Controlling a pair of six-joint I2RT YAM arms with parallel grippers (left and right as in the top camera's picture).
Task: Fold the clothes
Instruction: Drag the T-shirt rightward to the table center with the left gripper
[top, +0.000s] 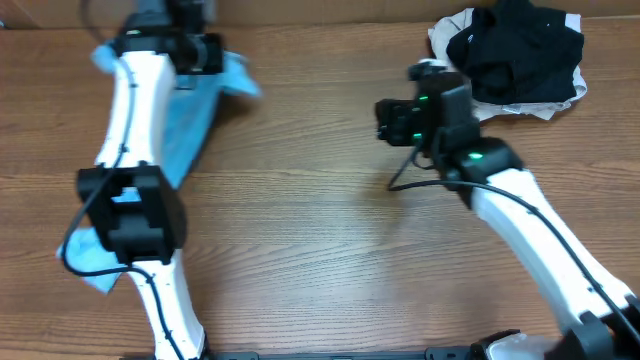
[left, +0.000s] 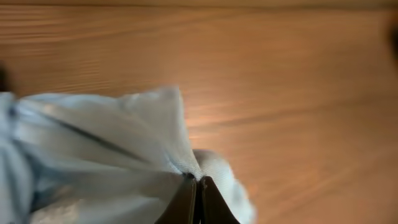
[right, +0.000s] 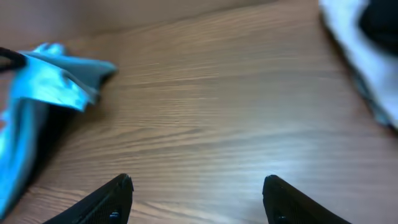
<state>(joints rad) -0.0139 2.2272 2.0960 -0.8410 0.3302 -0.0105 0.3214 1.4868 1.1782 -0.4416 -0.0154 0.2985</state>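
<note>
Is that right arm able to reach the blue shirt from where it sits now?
Probably yes. The right pincer is open and faces the blue shirt, with only tabletop showing between them. The left pincer is shut on a fold of the shirt, so some care is needed.

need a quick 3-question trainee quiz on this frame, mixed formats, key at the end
1. Which claw pinches the blue T-shirt? A) left B) right C) both
2. True or false: the right claw is open above bare table, holding nothing.
3. Missing word: at the table's far right corner, a ___ garment lies on a light garment.
Key:
1. A: the left claw is shut on a fold of the shirt.
2. True.
3. Black: the black garment is on top.
</note>
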